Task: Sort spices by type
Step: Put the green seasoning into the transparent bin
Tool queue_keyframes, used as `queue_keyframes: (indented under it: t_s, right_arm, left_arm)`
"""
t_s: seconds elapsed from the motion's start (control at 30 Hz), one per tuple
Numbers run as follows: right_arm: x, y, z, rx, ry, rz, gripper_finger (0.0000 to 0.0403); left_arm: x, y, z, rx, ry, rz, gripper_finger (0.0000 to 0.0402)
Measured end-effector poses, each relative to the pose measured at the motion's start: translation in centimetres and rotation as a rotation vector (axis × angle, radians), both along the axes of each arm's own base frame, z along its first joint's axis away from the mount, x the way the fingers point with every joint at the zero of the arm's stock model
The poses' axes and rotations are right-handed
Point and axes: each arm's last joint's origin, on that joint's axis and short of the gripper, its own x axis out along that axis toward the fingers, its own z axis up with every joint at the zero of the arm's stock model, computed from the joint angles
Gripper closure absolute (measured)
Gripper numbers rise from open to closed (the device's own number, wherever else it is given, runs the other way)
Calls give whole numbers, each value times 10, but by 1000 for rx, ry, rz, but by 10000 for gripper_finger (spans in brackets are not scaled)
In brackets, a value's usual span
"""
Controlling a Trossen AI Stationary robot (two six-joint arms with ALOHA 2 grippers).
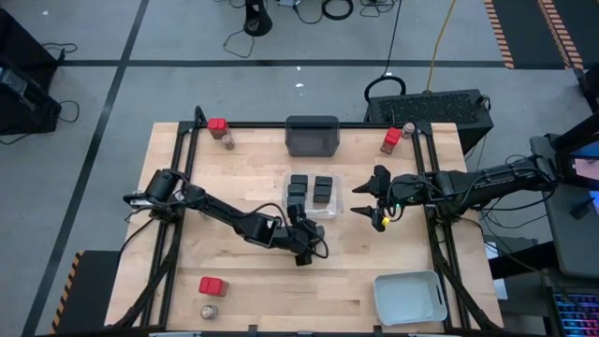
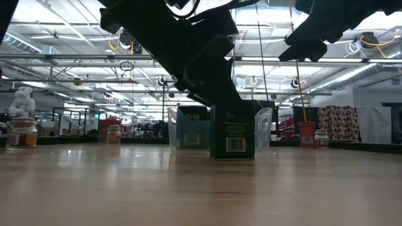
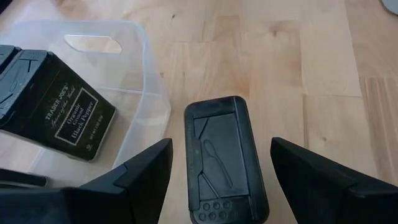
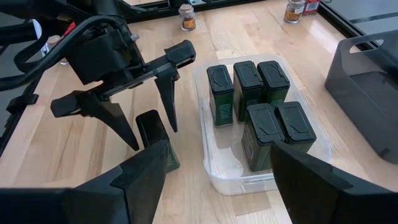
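Note:
A black boxy spice tin (image 3: 225, 158) stands upright on the wood just outside the clear tray (image 3: 149, 93), on its near side. My left gripper (image 4: 153, 137) is open and slants down over the tin. One finger (image 3: 146, 168) is on each side of its top, with a gap on both sides. Several more black tins (image 4: 261, 106) stand inside the clear tray. My right gripper (image 1: 361, 200) hangs open above the table to the tray's right, with nothing between its fingers.
A dark grey tray (image 1: 312, 136) sits at the far edge, a pale grey tray (image 1: 409, 297) at the near right. Red-topped containers and round jars stand in pairs at far left (image 1: 217, 126), far right (image 1: 391, 139) and near left (image 1: 212, 285).

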Motion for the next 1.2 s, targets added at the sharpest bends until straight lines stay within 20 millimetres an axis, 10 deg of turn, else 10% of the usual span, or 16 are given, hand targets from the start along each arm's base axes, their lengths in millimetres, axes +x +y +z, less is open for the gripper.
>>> queue_keyframes:
  t_s: [1.2]
  right_arm:
    - [0, 0, 0, 0, 0, 0, 140]
  left_arm:
    - [-2, 2, 0, -24, 45, -36, 264]
